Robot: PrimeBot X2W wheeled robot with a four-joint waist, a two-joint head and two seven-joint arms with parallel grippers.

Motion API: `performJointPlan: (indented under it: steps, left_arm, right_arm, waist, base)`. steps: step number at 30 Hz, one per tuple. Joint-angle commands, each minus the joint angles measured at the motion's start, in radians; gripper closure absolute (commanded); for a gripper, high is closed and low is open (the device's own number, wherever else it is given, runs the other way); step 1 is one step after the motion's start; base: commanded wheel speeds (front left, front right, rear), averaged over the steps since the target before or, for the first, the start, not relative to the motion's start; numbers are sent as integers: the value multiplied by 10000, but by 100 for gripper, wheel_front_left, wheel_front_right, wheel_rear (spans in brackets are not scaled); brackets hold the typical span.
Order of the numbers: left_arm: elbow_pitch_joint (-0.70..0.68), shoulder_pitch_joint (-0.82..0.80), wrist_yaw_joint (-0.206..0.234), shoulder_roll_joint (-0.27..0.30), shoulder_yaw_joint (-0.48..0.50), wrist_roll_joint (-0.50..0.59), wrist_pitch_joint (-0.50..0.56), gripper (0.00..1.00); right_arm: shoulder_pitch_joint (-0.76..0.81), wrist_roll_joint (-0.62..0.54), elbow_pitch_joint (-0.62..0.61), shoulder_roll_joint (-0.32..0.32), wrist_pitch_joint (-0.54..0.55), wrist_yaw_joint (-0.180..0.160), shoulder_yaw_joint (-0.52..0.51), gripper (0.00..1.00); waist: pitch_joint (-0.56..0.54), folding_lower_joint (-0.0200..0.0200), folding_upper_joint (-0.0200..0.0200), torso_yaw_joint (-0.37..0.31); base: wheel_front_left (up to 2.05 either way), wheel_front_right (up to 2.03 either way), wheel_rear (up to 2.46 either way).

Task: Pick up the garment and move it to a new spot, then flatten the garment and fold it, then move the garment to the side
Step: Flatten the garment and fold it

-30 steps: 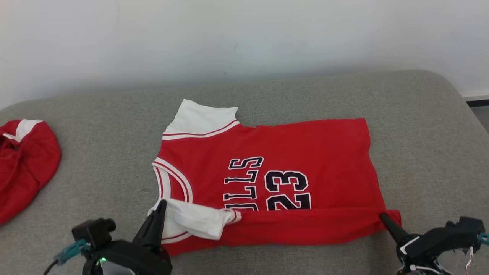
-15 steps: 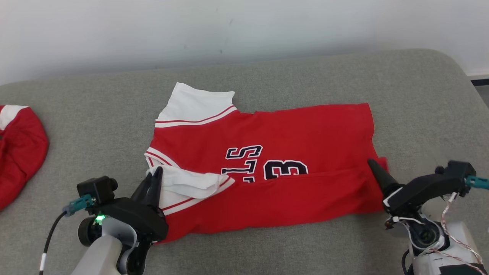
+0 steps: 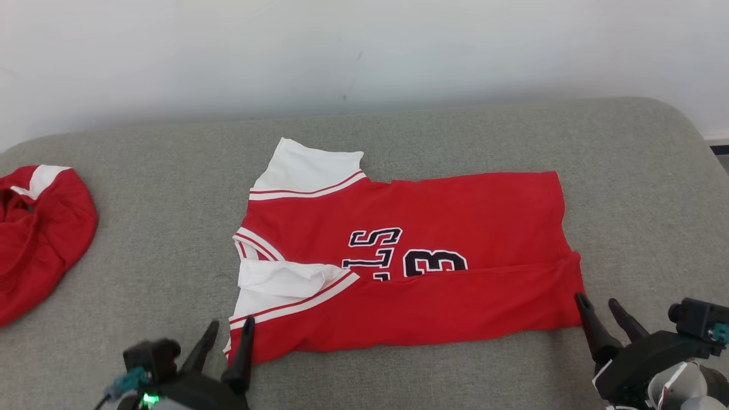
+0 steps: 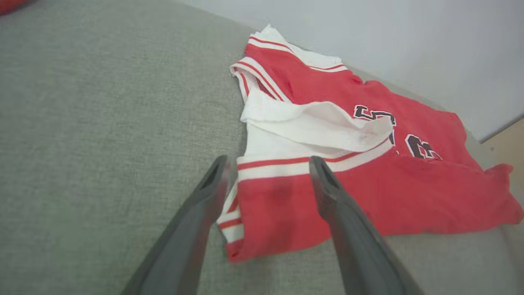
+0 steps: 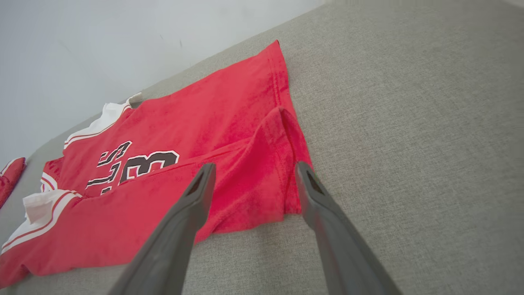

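One folded red jersey (image 3: 410, 267), one second red garment (image 3: 40, 239) at 9 o'clock; my two pairs of jaws gape empty, the jersey's near corners just beyond them at 12 o'clock.

Two red garments are lying on one grey table top: one jersey (image 3: 433, 216) at the middle and one bundled garment (image 3: 40, 239) at the left edge. Two white sleeves (image 3: 310, 168) are showing on the jersey. Two grippers are showing at the near edge, one left gripper (image 3: 231, 322) and one right gripper (image 3: 595, 299), each carrying two dark fingers (image 4: 348, 229), making four in all. One pale wall (image 3: 364, 51) is standing behind.
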Motion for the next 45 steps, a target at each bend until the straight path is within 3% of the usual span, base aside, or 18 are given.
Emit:
performJointPlan:
  steps: [1,15,24,25,26,27,28,29,37,45]
  left_arm:
    - [-100,263,91,84,13,180,-36,0]
    - [159,348,551,-146,-257,953,-39,0]
    - [549,414,404,-307,0,997,-29,0]
    - [645,457,405,-341,-11,1018,-23,0]
    - [732,484,367,-383,-7,1031,-20,8]
    - [816,517,330,-420,4,1038,-22,44]
    - [893,547,311,-451,19,1038,-20,88]
    - [963,575,286,-481,38,1045,-21,100]
    - [647,1004,148,-580,624,1144,-32,100]
    - [-586,2298,210,-702,1184,1366,-33,100]
  right_arm:
    - [99,-53,53,-89,-192,6,37,0]
    - [-1188,-698,2558,-451,-1475,6,777,0]
    - [-1999,-236,4454,-130,-2079,6,1343,0]
    - [-2031,-156,4618,-81,-2117,6,1427,26]
    - [-2050,-81,4743,-21,-2169,8,1530,60]
    - [-2058,12,4874,25,-2220,8,1613,75]
    - [-2062,115,4982,48,-2301,6,1694,100]
    - [-2064,241,5078,51,-2401,6,1734,100]
    - [-1654,706,4991,-286,-3119,8,2389,100]
    - [-731,1332,4099,-858,-2838,6,2970,100]
  waist:
    - [11,1,-1,37]
    - [467,1,-1,59]
    - [532,1,-1,203]
    - [498,1,-1,214]
    - [450,1,-1,226]
    - [399,1,-1,238]
    - [331,1,-1,249]
    - [249,1,-1,258]
    - [-488,1,-1,323]
    - [-982,1,-1,262]
  base:
    - [0,0,0]
    - [0,0,0]
    - [0,0,0]
    - [0,0,0]
    - [0,0,0]
    - [0,0,0]
    - [0,0,0]
    - [0,0,0]
    - [0,0,0]
    - [0,0,0]
